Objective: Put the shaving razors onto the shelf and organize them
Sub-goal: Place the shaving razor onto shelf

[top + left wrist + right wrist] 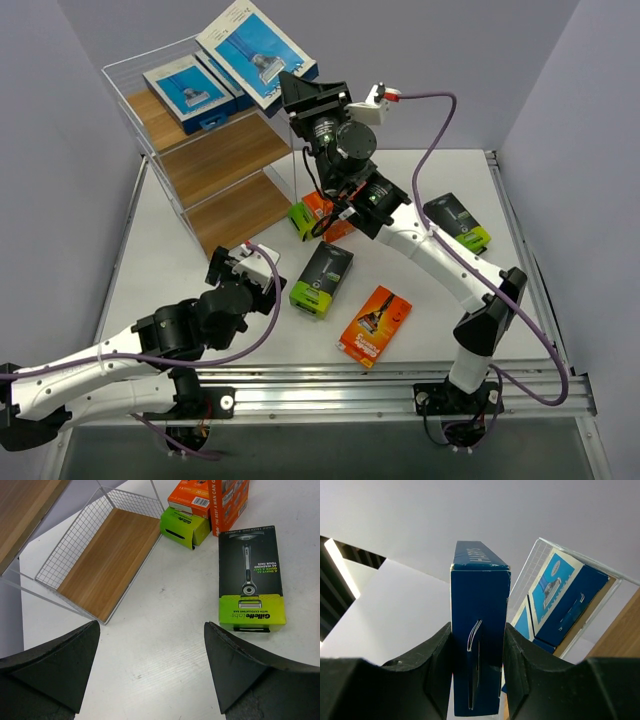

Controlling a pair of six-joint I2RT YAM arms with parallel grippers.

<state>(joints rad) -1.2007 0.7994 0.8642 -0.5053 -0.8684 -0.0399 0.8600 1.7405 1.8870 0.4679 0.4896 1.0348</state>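
Black right gripper [479, 647] clamps a blue-and-white rectangular razor pack [480, 595] edge-on, raised by the top tier of the wooden-board, white-wire shelf [225, 160], near two stored blue packs [190, 88]. Step in hand: placement. Next move: lower the pack flat beside them, clearing the wire rim. Left gripper [151, 630] hangs open.

I'm looking into a robot lab cell, by the look of it: a white table [160, 250] boxed in by plain grey walls [60, 100], with a metal rail [400, 385] running along its near edge. The left arm [100, 365] and right arm [440, 260] are both bolted to that rail, a purple cable [430, 130] loops openly beside the right one, and a small shelf [220, 160] stands right on the tabletop.
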